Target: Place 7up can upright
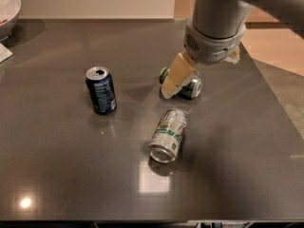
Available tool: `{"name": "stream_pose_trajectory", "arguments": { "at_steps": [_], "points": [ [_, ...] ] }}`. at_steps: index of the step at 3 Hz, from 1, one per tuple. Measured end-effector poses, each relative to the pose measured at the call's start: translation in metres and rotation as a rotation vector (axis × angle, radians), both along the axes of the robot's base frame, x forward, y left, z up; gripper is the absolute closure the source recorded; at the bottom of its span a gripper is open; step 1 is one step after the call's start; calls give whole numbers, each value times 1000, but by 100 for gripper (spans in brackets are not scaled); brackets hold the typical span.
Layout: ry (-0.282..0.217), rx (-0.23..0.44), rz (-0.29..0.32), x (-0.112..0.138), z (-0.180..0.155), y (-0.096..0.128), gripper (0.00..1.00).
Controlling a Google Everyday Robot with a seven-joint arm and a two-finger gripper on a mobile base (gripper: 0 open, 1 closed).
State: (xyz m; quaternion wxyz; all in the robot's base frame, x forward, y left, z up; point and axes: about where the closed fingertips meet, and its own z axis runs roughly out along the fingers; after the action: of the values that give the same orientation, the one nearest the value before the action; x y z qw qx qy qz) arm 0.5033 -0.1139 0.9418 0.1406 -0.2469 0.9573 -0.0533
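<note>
The 7up can (167,136), silver-white with a green band, lies on its side on the dark grey table (61,165), near the middle and toward the front, one silver end facing the camera. My gripper (186,80) hangs from the grey arm above and behind it, over a dark green can. It is open and empty. One cream finger (174,76) slants down, still well above the table, behind the 7up can; the other is mostly hidden behind the wrist. The gripper does not touch the 7up can.
A dark green can (191,87) lies on its side under the gripper, partly hidden by the finger. A dark blue can (100,90) stands upright at the left. A white bowl (6,9) sits at the far left corner. The table's right edge runs diagonally.
</note>
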Motion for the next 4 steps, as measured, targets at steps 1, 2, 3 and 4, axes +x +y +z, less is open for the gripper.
{"name": "stream_pose_trajectory", "arguments": {
  "at_steps": [1, 2, 3, 4],
  "points": [
    [1, 7, -99, -1, -4, 3, 0],
    [10, 12, -75, 1, -2, 3, 0],
    [57, 9, -25, -3, -9, 13, 0],
    [108, 16, -48, -11, -17, 23, 0]
  ]
}}
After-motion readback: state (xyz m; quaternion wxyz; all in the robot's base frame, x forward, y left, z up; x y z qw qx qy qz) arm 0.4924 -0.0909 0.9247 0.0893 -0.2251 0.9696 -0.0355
